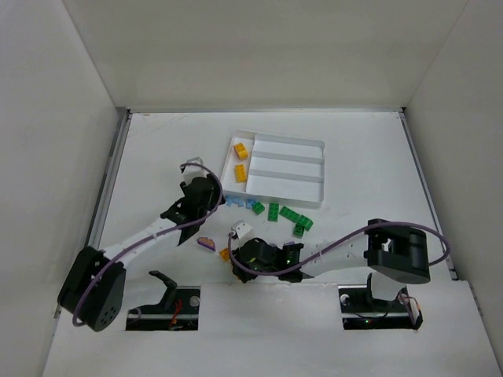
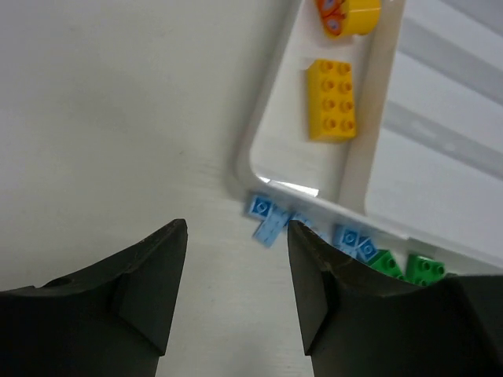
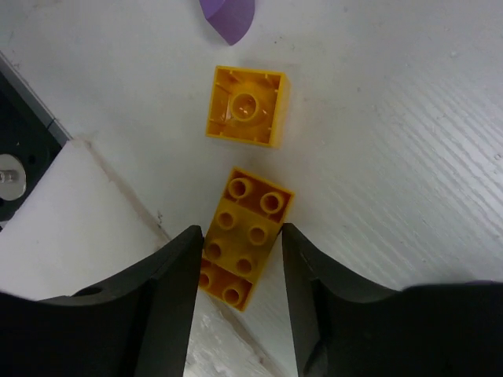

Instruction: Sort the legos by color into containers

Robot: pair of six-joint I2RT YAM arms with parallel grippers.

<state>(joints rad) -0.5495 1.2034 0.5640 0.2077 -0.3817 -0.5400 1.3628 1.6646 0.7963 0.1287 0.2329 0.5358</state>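
The white tray (image 1: 295,169) lies at the table's middle back. Two yellow bricks (image 1: 240,161) lie in its short end section, also in the left wrist view (image 2: 332,100). My left gripper (image 1: 206,198) is open and empty (image 2: 236,228), just short of pale blue bricks (image 2: 267,218) against the tray's near corner. My right gripper (image 1: 242,265) is open, its jaws close around a yellow two-by-four brick (image 3: 245,236) that lies skewed between them on the table. An upside-down yellow square brick (image 3: 245,106) and a purple brick (image 1: 206,243) lie just beyond.
Green bricks (image 1: 292,216) and more pale blue ones (image 1: 255,206) lie in front of the tray. A small white block (image 1: 240,229) is part of my right gripper. The table's near edge and a raised white ledge (image 3: 78,236) are right beside the right jaws.
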